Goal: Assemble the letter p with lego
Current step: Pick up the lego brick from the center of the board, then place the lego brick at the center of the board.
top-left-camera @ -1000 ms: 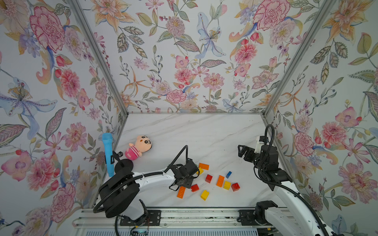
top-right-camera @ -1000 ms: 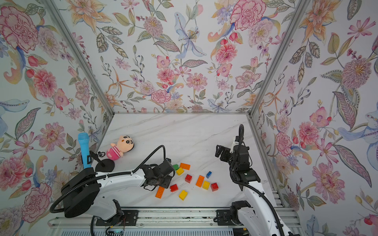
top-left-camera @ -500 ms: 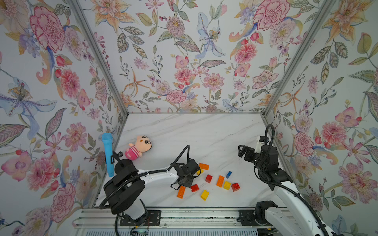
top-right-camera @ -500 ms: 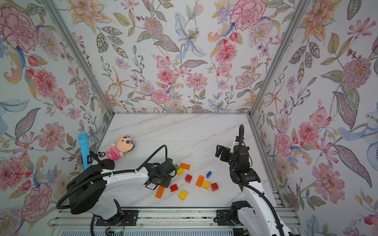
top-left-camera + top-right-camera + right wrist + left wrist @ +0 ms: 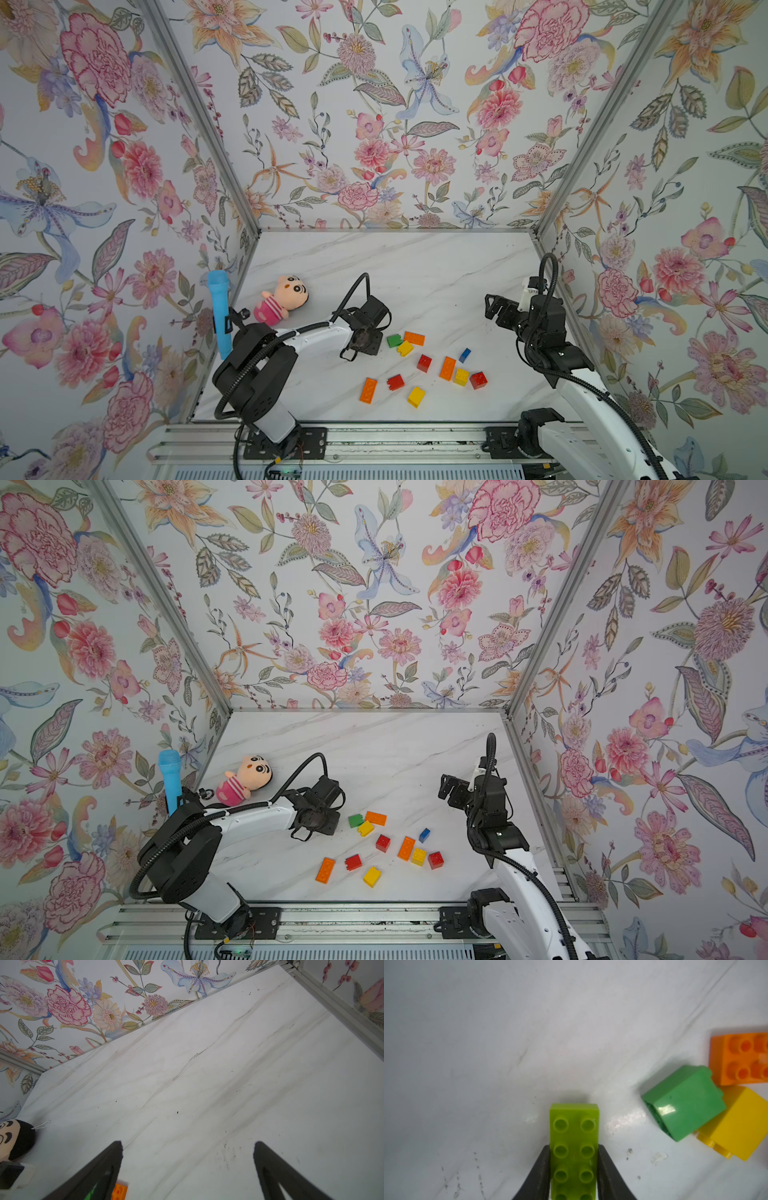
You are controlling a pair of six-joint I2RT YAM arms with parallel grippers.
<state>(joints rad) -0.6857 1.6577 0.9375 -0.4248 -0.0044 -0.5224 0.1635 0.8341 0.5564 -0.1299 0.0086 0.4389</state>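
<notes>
The lime-green long brick (image 5: 574,1124) is clamped between the fingers of the left gripper (image 5: 574,1147), close to the marble table (image 5: 488,1043) and just beside a touching cluster: a dark green brick (image 5: 683,1103), a yellow brick (image 5: 737,1124) and an orange brick (image 5: 741,1057). Other loose bricks (image 5: 447,368) are scattered towards the robot's side of the table. The right gripper (image 5: 188,1145) is held with its jaws wide apart over bare marble.

Top views: high over the near edge, down across the whole white marbled tabletop (image 5: 415,266); nearly identical.
Left wrist: very close, down past left claw (image 5: 574,1147) onto lime-green studded plastic brick (image 5: 574,1124).
Right wrist: low, tilted toward flowered back wall (image 5: 83,1005); pink plush doll (image 5: 14,1138) shared with top views.
</notes>
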